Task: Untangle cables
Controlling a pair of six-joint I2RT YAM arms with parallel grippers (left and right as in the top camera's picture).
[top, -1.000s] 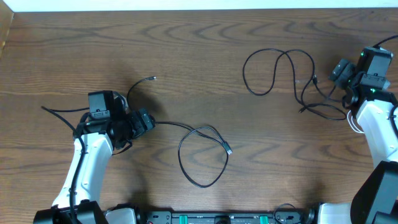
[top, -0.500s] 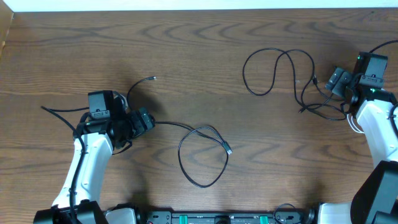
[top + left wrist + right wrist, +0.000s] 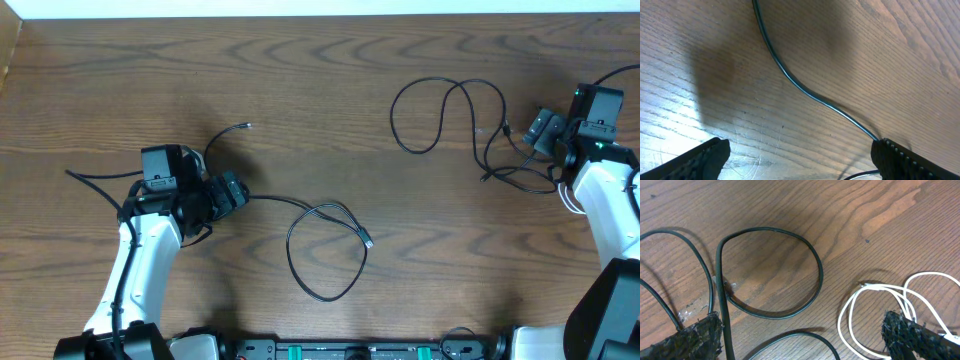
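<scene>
- The left gripper (image 3: 238,193) sits at the left of the table (image 3: 300,60), its jaws spread wide and pinching nothing. In its wrist view only the two fingertips (image 3: 705,157) show, at the bottom edge.
- A black cable (image 3: 272,198) runs right from that gripper into a loose loop near the middle and ends in a small plug (image 3: 369,241).
- Close up, this cable (image 3: 790,80) curves over the wood and slips behind one fingertip. We cannot tell whether they touch.
- A thin lead (image 3: 243,126) lies on the far side of the left arm. The arm hides whether it joins the black cable.
- The right gripper (image 3: 535,127) is at the far right, its jaws likewise spread and empty.
- A second black cord (image 3: 392,118) loops left of it, well apart from the first.
- The white cable (image 3: 850,315) coils beside a black loop (image 3: 817,275). It is cut off by one fingertip and the frame edge, and we can hardly find it from overhead.
</scene>
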